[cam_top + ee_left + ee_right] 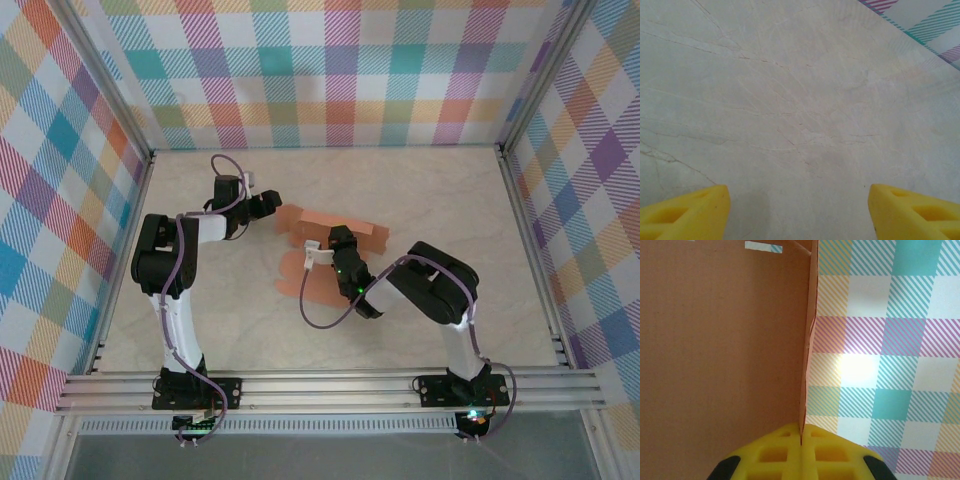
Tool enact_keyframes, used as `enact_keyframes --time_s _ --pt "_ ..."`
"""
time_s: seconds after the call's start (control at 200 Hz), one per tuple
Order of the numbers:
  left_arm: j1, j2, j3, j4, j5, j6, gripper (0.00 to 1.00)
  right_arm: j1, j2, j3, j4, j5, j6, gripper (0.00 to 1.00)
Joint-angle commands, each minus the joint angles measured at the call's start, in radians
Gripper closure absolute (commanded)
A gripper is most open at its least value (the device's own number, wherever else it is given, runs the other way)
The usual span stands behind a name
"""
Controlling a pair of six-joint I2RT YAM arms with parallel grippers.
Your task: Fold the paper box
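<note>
Plaid walls [320, 70] all round, pale marble-look table [450, 200] in the middle. The paper box [362, 230] sits roughly mid-table, btw the two arms, only partly folded: one salmon panel is raised up and a rounded flap lies flat on the near side.

Right gripper [318, 250] is clamped onto it. In the wrist cam the yellow fingers [785, 450] are pinched tight w/ the thin card edge caught btw them, and the panel [715, 365] stands edge-on, running straight away from the jaws.

Left gripper [268, 204] has its jaws spread wide, nothing in them. Its own cam has bare marble btw the two yellow fingertips [695, 210].

Key bit imo: from above, the box's long axis runs roughly left-right w/ a slight tilt, and its left end is just beside the left gripper's tips, on their right. So the left arm is the free one and close to that end, while the right arm pins the near side. I'd guess the next fold needs the left jaws brought in toward that left end. Can't tell if the tips are touching card yet.
</note>
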Motion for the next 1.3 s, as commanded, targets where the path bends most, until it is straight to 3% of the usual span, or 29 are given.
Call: enact_keyframes --time_s 0.0,0.12,0.19,0.42,0.56,0.625,0.855,1.295 --pt "0.013 0.02 0.028 -0.025 0.018 0.0 0.27 0.011 0.022 -0.013 0.114 0.033 -0.014 1.0" --pt "0.012 0.031 0.042 -0.04 0.022 0.004 0.28 0.011 -0.002 -0.037 0.117 0.043 0.011 1.0" --pt "0.011 0.038 0.049 -0.042 0.046 0.0 0.35 0.011 -0.017 -0.048 0.101 0.042 0.033 1.0" --pt "0.004 0.029 0.024 -0.006 0.19 0.022 0.46 0.011 -0.034 -0.054 0.074 0.042 0.062 1.0" --pt "-0.002 -0.008 -0.046 0.059 0.27 0.068 0.47 0.011 -0.053 -0.054 0.018 0.04 0.112 1.0" --pt "-0.006 -0.014 -0.064 0.067 0.319 0.1 0.54 0.011 -0.059 -0.054 -0.003 0.04 0.131 1.0" --pt "-0.027 -0.039 -0.144 0.197 0.364 0.109 0.55 0.01 -0.052 -0.059 0.022 0.039 0.114 1.0" --pt "-0.075 -0.114 -0.222 0.241 0.417 0.239 0.54 0.011 -0.046 -0.068 0.071 0.042 0.089 1.0"
